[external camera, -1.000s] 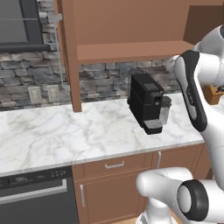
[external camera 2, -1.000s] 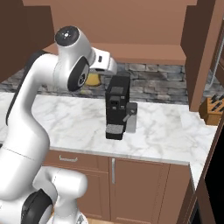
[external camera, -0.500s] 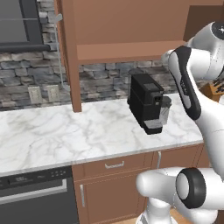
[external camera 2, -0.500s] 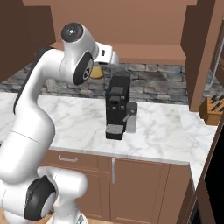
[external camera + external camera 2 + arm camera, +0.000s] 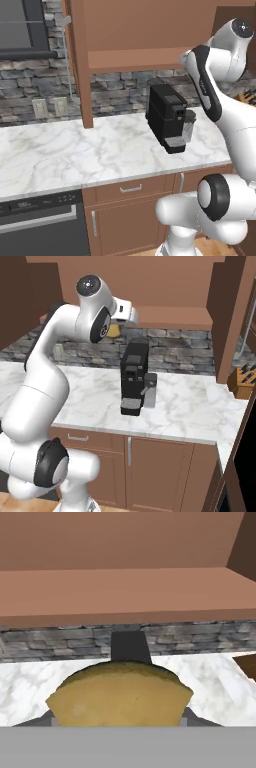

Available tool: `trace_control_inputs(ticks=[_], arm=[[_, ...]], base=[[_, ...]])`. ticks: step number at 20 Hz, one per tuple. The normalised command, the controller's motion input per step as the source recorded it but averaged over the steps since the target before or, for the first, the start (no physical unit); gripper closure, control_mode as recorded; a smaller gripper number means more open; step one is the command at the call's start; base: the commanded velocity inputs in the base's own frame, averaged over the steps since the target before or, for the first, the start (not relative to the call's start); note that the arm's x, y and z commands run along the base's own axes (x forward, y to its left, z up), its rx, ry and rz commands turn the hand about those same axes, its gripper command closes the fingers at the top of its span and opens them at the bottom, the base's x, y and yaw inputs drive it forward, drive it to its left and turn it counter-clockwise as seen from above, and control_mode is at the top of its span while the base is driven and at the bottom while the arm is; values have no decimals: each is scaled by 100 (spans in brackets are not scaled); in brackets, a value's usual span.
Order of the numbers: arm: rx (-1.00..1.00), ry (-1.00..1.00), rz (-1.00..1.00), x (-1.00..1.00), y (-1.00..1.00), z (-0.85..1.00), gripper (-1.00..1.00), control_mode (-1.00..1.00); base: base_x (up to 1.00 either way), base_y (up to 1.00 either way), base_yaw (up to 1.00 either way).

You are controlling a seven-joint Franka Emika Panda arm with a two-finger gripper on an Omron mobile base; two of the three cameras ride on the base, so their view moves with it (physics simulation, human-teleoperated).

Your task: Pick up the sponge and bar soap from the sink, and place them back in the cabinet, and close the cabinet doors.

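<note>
currently carrying step: gripper [image 5: 118,724] clamped on the sponge [image 5: 119,694], held up near the open cabinet [image 5: 132,35] above the coffee machine [image 5: 169,118]. next move needs a lift onto the cabinet floor, then release.

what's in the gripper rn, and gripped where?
The sponge, yellow face toward the hand camera, clamped at its lower sides between the fingers; the exact contact points are hidden.
</note>
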Motion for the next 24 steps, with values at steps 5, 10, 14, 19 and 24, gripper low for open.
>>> trace_control_inputs(ticks=[5,10,14,19,24], arm=[[0,0,0,38,0,6,100,-100],[0,-5,0,34,0,0,100,-100],[0,-3,0,29,0,0,100,-100],[0,0,0,35,0,0,100,-100],[0,0,0,46,0,8,100,-100]], base=[[0,0,0],[0,0,0],[0,0,0],[0,0,0],[0,0,0]])
